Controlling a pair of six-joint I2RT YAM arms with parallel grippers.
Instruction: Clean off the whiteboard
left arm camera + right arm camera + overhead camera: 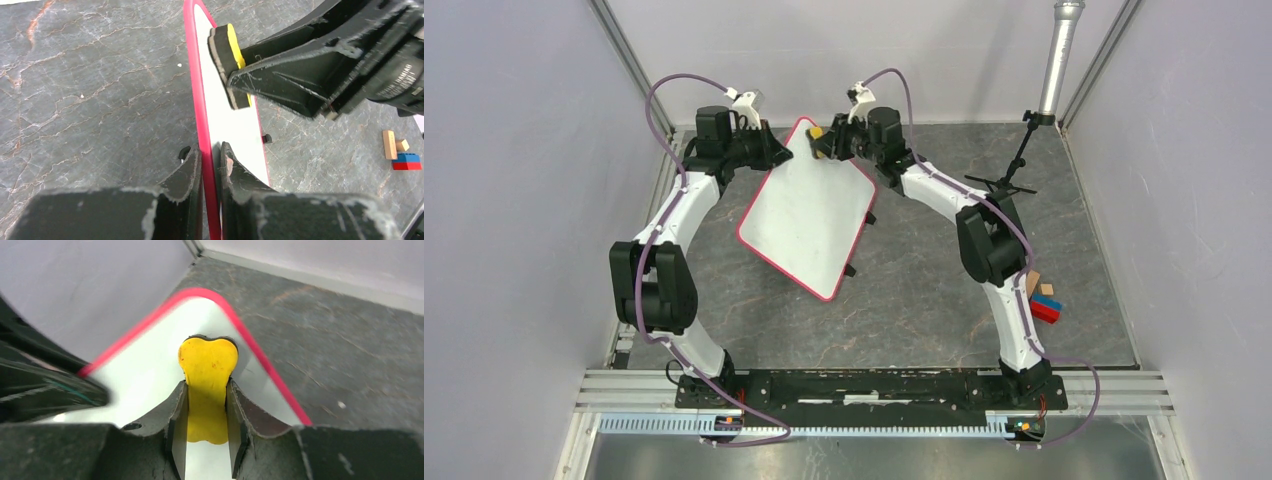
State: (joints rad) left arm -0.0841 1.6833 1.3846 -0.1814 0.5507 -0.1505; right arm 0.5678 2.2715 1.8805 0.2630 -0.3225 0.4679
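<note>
Gripping the whiteboard's (809, 215) red rim with the left pincer (210, 150); pinching a yellow eraser (207, 357) in the right pincer (207, 390) at the far corner, its near end hidden inside the grip.

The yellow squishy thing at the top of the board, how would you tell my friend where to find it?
Find the big whiteboard with the red rim in the middle of the top view. At its far corner, the robot's right fingers pinch a small eraser. It is the only bright yellow thing on the board, with a dark pad on one side.
</note>
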